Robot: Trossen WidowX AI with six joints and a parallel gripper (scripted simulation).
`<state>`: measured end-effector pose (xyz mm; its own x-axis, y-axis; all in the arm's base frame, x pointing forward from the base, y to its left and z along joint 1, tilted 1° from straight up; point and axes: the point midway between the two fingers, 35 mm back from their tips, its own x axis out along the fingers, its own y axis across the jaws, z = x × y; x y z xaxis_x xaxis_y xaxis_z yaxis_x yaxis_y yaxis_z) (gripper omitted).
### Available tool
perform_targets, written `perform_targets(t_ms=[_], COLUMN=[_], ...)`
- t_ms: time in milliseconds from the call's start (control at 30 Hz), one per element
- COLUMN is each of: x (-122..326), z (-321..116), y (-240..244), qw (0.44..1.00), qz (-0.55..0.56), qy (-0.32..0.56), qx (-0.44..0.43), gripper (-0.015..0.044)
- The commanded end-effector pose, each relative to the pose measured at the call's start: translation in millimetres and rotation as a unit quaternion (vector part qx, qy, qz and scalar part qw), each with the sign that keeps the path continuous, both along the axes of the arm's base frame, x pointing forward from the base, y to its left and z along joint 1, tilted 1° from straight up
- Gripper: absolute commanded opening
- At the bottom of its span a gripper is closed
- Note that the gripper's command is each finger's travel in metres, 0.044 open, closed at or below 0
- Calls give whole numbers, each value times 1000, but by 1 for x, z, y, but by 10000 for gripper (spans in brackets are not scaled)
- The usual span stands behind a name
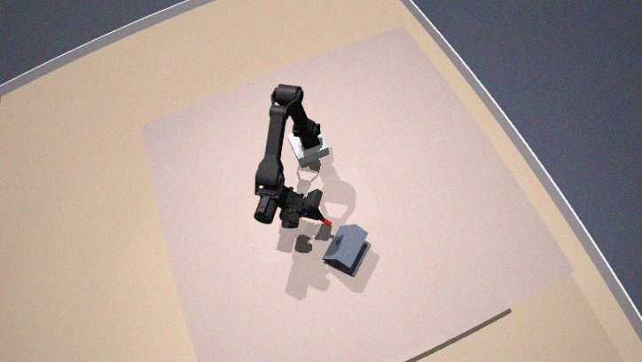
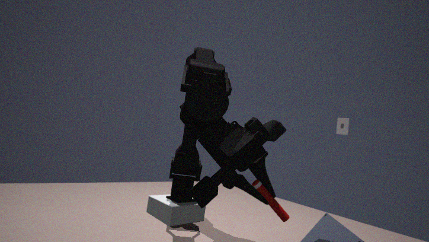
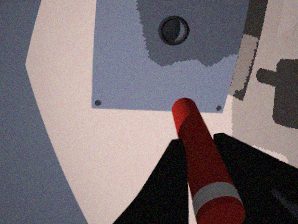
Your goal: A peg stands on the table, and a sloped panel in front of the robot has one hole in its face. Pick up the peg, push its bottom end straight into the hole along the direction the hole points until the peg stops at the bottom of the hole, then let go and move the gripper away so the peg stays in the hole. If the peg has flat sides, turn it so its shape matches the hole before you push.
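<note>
- Gripper clamped on the peg, one finger each side.
- Peg is red & round, w/ a grey band nr its upper end; it's off the table, tilted, lower end pointing down twd the panel side.
- Lower end sticks out past the fingertips, free of the panel: ext. view shows open air btwn it and the panel's peak. Peg not in the hole.
- Wrist view: peg's lower end overlaps the panel's near edge, close to the corner w/ the RH dark dot; the other dot sits at the opp. corner of that edge.
- Hole is round, farther up the face, beyond the peg's end & a bit to the L of it in the wrist pic. Shadow covers the face around it.
- Exact gap is hard to judge, prob. small, since ext. view cuts off most of the panel.
- Arm bends high over the table; its base block is well apart from the panel.
</note>
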<state>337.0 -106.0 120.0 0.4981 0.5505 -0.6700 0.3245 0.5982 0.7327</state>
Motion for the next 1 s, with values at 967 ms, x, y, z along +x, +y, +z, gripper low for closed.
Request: perform_targets(t_ms=[967], x=[4], z=[-3], y=[-24], qw=[998], qz=[-26], qy=[-59], qx=[11], gripper=[0])
